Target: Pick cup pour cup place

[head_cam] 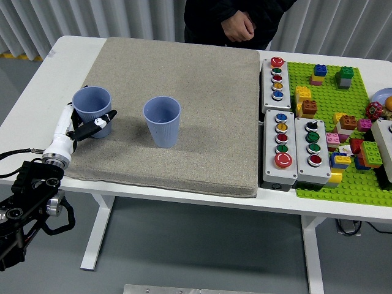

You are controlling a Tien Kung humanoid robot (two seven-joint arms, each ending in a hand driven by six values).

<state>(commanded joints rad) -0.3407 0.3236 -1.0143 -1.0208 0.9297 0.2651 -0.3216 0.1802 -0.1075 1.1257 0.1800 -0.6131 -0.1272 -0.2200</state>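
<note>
Left hand: our left hand point(82, 127) is wrapped around the left cup point(92, 111) at the mat's left edge, fingers on its lower wall.
Right hand: not in view, so the left is the only hand near either cup.
Held cup: upright, mouth up, on the grey mat point(184, 79) near its left border, the base looking barely clear of it; we cannot tell for sure.
Target cup: the second cup point(162, 121) stands upright to the right of the held one, apart from it, with open mat between.
Key relation: we judge the pour calls for a sideways carry to the right, then a tilt toward that open mouth.
Room: bare mat behind and beyond both cups; the tabletop point(37, 86) edge lies close on the left.
</note>
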